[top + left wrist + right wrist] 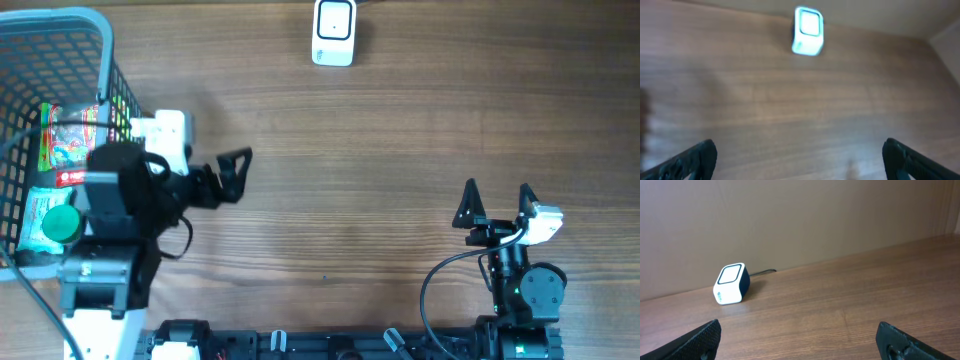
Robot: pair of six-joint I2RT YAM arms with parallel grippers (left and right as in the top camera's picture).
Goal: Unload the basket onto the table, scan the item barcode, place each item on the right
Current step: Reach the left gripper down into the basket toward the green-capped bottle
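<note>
Left claw [236, 174], right claw [496, 196] spread, empty. Packet [68, 140] in basket [104, 50]: likely light, crinkly, slippery film; pinch edge seam, leave faces uncovered for scanner [334, 30].

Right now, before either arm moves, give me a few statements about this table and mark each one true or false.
1. The white scanner stands on the table, apart from the basket. True.
2. The left hand and the right hand are both open and empty. True.
3. The basket has nothing in it. False: it holds a colourful packet and a green-lidded item.
4. The right hand is next to the basket. False: it is on the opposite side of the table. The left hand is the one beside the basket.
</note>
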